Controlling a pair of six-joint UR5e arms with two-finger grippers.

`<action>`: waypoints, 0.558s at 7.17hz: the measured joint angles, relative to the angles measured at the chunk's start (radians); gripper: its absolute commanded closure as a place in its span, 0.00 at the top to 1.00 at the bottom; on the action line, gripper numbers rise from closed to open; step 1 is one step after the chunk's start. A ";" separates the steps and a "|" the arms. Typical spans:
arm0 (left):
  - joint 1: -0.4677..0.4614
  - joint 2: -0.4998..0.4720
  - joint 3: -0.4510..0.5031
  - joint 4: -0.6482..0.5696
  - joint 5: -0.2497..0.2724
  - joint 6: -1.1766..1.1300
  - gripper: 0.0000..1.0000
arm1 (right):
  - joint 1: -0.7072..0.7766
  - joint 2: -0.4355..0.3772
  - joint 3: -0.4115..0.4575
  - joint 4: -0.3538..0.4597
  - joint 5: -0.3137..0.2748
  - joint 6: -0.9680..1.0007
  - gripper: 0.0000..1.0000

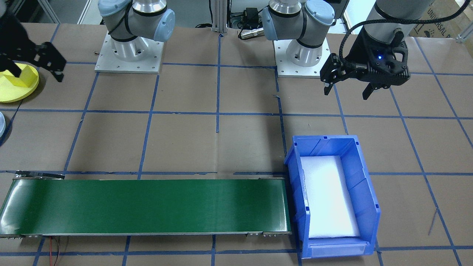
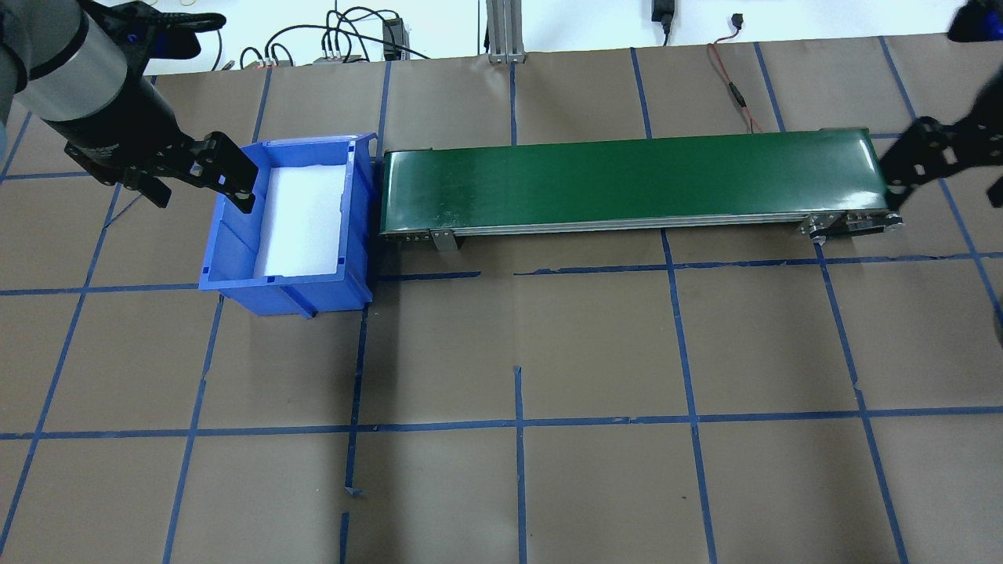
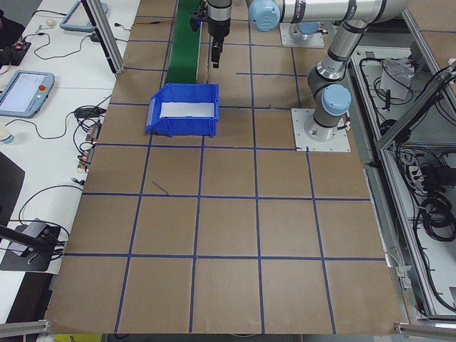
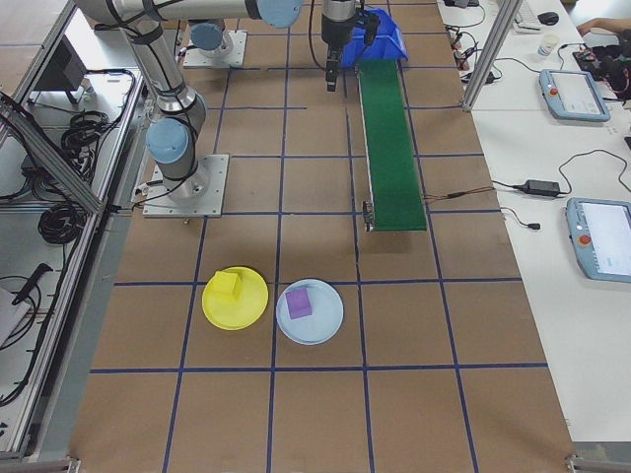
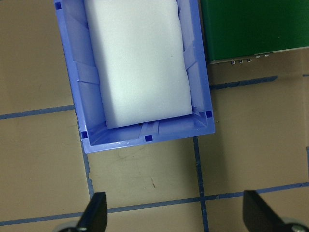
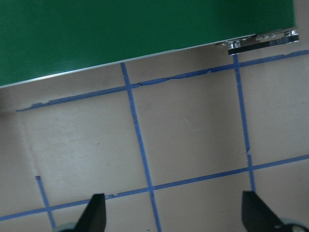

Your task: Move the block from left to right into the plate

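A yellow block lies on the round yellow plate at the table's right end; both show again as block and plate in the exterior right view. My right gripper hangs open above and beside that plate with nothing between its fingers. Its wrist view looks down on bare paper and the belt's end past the right gripper. My left gripper is open and empty, raised over the table just behind the blue bin; the left wrist view shows the left gripper with spread fingertips.
A blue bin lined with white foam stands at the left end of a green conveyor belt. A light blue plate with a purple block sits next to the yellow plate. Blue tape lines grid the brown table.
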 measured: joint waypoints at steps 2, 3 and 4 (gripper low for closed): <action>0.000 0.000 0.000 0.001 0.000 0.000 1.00 | 0.085 0.039 -0.020 0.005 0.024 0.076 1.00; 0.000 0.000 0.000 0.001 0.000 0.000 1.00 | 0.102 0.034 0.014 0.008 0.022 0.058 1.00; 0.000 0.000 0.000 0.001 0.000 0.000 1.00 | 0.104 0.019 0.054 -0.001 0.021 0.008 1.00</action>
